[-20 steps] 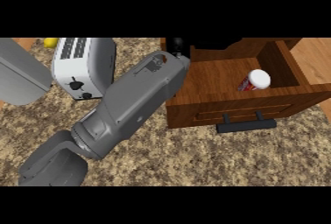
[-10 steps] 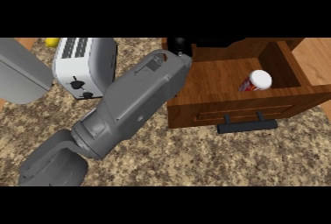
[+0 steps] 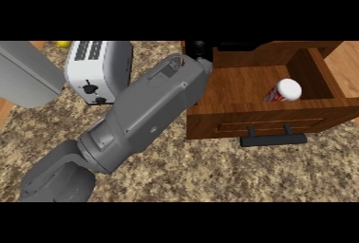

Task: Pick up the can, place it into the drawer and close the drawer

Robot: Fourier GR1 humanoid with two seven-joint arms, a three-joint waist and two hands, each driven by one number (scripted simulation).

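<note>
robot hand [image 3: 200,49] mostly hidden, can [image 3: 284,90] inside drawer [image 3: 245,116]

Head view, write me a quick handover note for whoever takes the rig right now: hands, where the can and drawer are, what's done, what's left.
Left hand: black, at the drawer's back left corner, mostly hidden past its forearm; fingers cannot be made out.
Right hand: not in view.
Can: inside the open drawer, near its right wall, no hand on it.
Done: can is in the drawer.
Left: close the drawer; its black handle faces the robot, untouched.
Also on the counter: a toaster, left of the forearm.
</note>
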